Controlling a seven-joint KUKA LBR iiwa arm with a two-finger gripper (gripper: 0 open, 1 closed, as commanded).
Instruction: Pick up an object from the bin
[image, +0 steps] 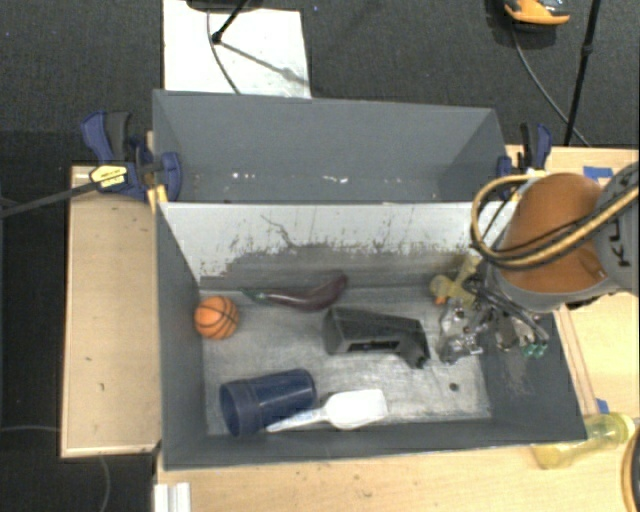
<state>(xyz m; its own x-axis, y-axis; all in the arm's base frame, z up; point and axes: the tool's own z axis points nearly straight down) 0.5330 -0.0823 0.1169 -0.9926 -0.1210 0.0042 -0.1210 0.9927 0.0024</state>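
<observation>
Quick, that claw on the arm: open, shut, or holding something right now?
Gripper: open or shut cannot be told; it is at the right side of the bin, just right of the black angular object.

- Single camera, high above the grey bin (320, 240), looking down and slightly toward the far wall.
- Moderately near: whole bin fits, mostly left of the jaws.
</observation>
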